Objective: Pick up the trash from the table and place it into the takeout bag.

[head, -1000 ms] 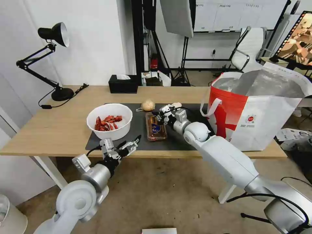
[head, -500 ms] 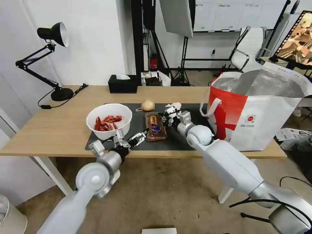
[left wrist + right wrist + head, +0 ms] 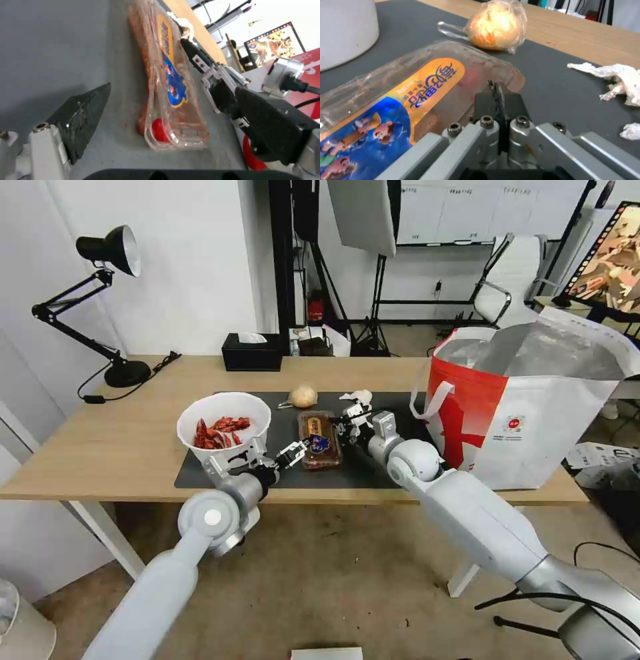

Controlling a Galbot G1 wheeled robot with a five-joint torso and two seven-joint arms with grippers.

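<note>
The clear clamshell tray (image 3: 320,440) (image 3: 166,75) (image 3: 403,100) lies on the dark mat (image 3: 200,473) of the table (image 3: 100,447). My left gripper (image 3: 297,450) (image 3: 173,100) is open at the tray's near left corner, with one finger on each side of that end. My right gripper (image 3: 347,423) (image 3: 500,100) is shut with nothing in it, low against the tray's right edge. The white bowl (image 3: 223,423) of red shells stands left of the tray. The beige lump (image 3: 303,395) (image 3: 495,25) and tissue wad (image 3: 357,397) (image 3: 616,77) lie behind. The takeout bag (image 3: 533,407) stands open at the right.
A black desk lamp (image 3: 100,300) stands on the table's far left corner and a black tissue box (image 3: 252,352) sits at the back edge. Bare wood lies left of the mat. Studio stands and a chair are behind the table.
My left arm has reached forward and right, from the table's front edge to the tray's near end. My right gripper has drawn back a little along the tray, uncovering the tissue wad.
</note>
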